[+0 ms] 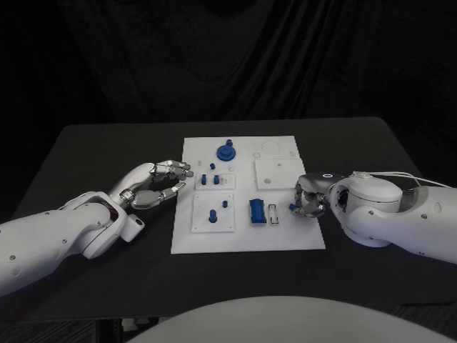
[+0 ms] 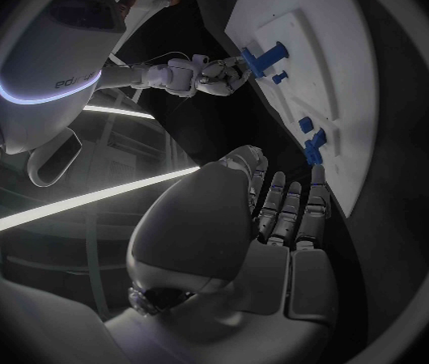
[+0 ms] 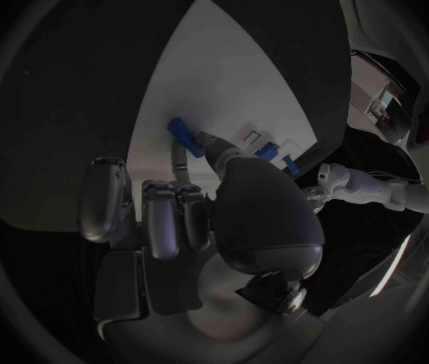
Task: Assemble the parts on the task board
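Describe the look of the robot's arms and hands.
Both arms are smooth, glossy white shells with rounded segments. The left hand and right hand are silver metal, many-fingered, with dark jointed gaps. The right wrist carries a thin white cable and a small glowing ring light.

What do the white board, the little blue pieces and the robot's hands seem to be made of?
The task board looks like matte white plastic: flat, even, no glare, with raised square panels. The blue parts, such as the block, look like moulded or printed plastic: solid colour, dull surface. The left hand and right hand look like silvery metal, with soft highlights; a metallic coating is possible.
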